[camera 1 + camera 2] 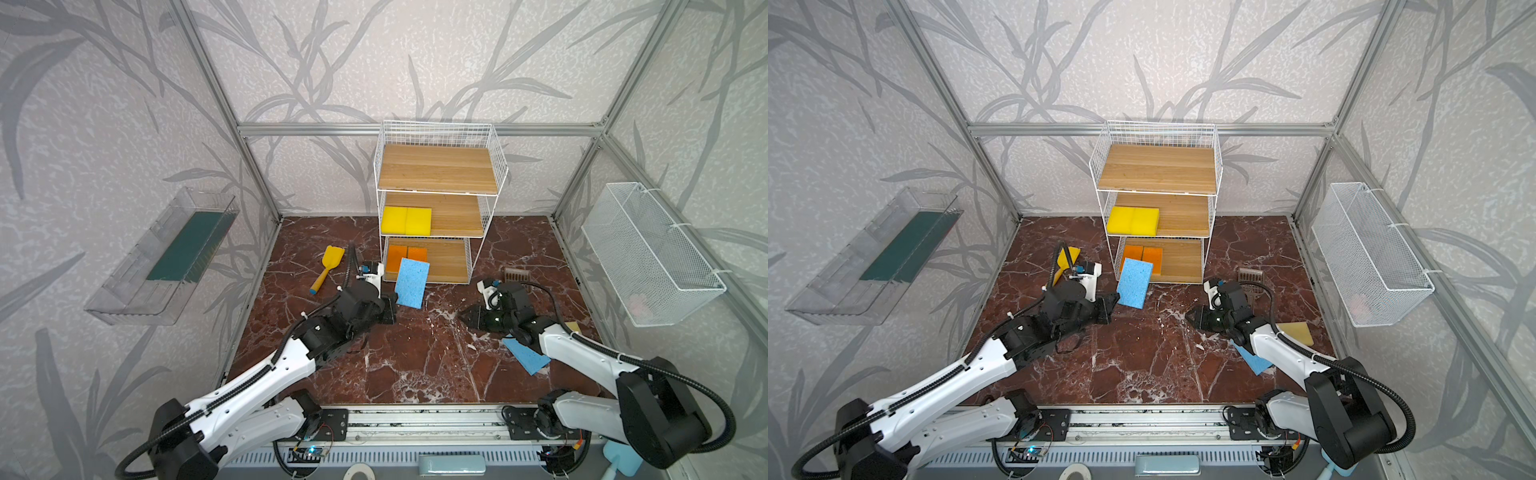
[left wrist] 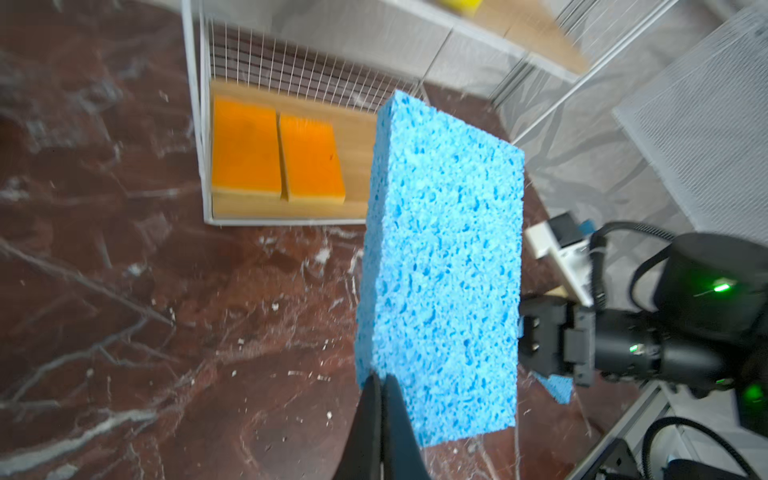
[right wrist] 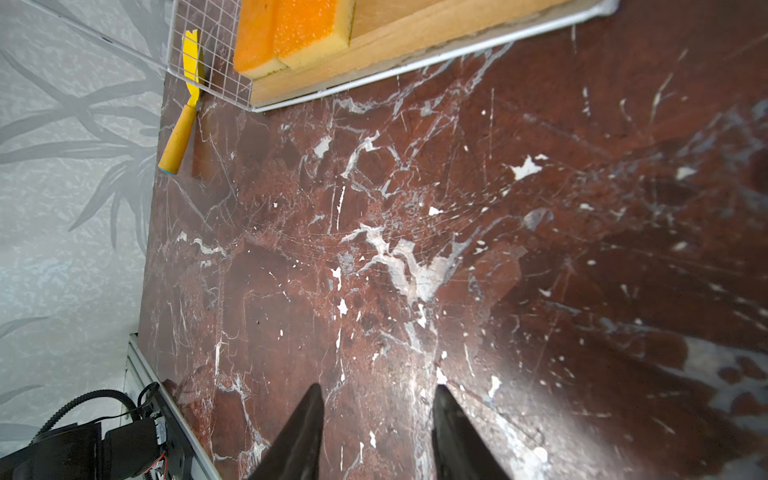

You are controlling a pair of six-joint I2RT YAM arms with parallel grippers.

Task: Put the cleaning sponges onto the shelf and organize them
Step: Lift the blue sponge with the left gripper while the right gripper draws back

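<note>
Cleaning sponges, partly sorted. A thin light-blue rectangular foam sponge (image 2: 440, 270) is pinched at one corner by the left gripper (image 2: 380, 380), jaws closed on the foam, and held tilted just in front of the bottom tier of the white wire-frame shelf with wooden boards (image 1: 436, 168). Two thick bright-yellow sponges (image 1: 406, 220) lie on the shelf's middle tier, two orange-faced sponges (image 1: 407, 257) on its bottom tier. The step in hand appears to be delivery of the blue piece; the next move calls for choosing a free board, the top one being bare, and clearing the wire frame before release. The right gripper (image 3: 378, 415) hovers open and empty, near the shelf's front. A second light-blue sponge (image 1: 525, 353) is largely covered by the right arm (image 1: 582, 353), a pale beige sponge (image 1: 1298, 332) only partly seen.
</note>
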